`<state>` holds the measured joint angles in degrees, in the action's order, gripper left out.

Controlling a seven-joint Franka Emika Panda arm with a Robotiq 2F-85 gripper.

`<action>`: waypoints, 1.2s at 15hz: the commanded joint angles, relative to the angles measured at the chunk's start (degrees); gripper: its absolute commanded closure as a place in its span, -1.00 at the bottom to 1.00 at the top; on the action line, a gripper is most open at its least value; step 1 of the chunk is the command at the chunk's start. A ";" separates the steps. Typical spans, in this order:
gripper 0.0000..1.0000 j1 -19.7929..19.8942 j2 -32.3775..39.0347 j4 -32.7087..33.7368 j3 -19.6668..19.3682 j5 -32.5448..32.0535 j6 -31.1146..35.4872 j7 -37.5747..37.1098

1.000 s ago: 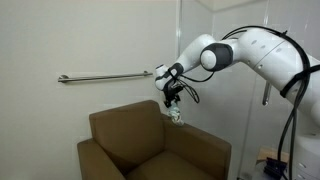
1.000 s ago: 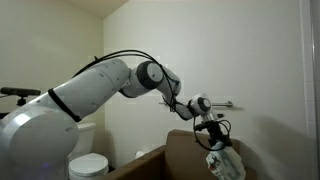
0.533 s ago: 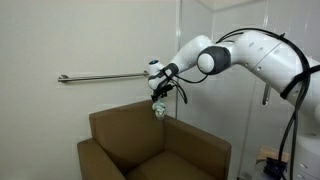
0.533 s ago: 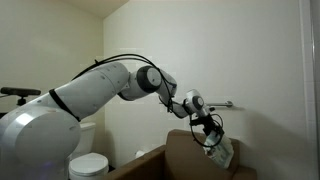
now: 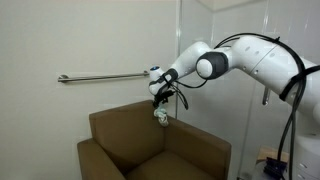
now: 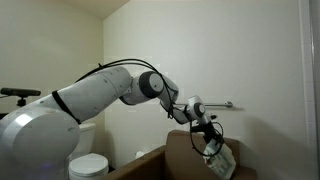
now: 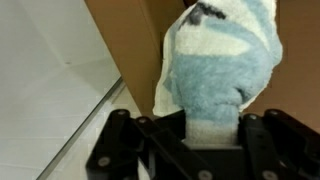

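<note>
My gripper (image 7: 187,128) is shut on a pale blue and white towel (image 7: 218,62) that hangs bunched from between the fingers. In both exterior views the towel (image 5: 161,116) (image 6: 219,160) dangles in front of the brown armchair's backrest (image 5: 125,117). The gripper (image 5: 160,97) sits a little below the right end of the chrome wall rail (image 5: 100,77). In the wrist view the brown chair back (image 7: 130,35) lies behind the towel, with white wall to the left.
The brown armchair (image 5: 150,150) stands against the white wall under the rail (image 6: 225,104). A white toilet (image 6: 88,165) stands to the chair's side. A glass or white panel edge (image 5: 180,50) runs vertically behind the arm. Cables trail at the lower right (image 5: 290,140).
The gripper with the towel has moved leftward along the chair back toward the rail's end, then settled slightly lower; it stays shut on the towel.
</note>
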<state>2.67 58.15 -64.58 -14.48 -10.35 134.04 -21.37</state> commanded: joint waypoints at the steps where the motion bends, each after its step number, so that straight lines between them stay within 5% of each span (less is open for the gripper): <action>1: 0.90 1.71 8.32 8.80 2.84 3.58 1.76 0.06; 7: 0.90 -0.11 20.98 28.22 9.72 6.34 4.91 2.44; 13: 0.90 -7.14 23.27 35.36 18.14 7.33 7.27 7.45; 18: 0.90 -9.06 24.05 37.72 28.39 8.66 11.94 17.21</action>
<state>-7.05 80.85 -29.21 8.35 -4.39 142.80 -12.62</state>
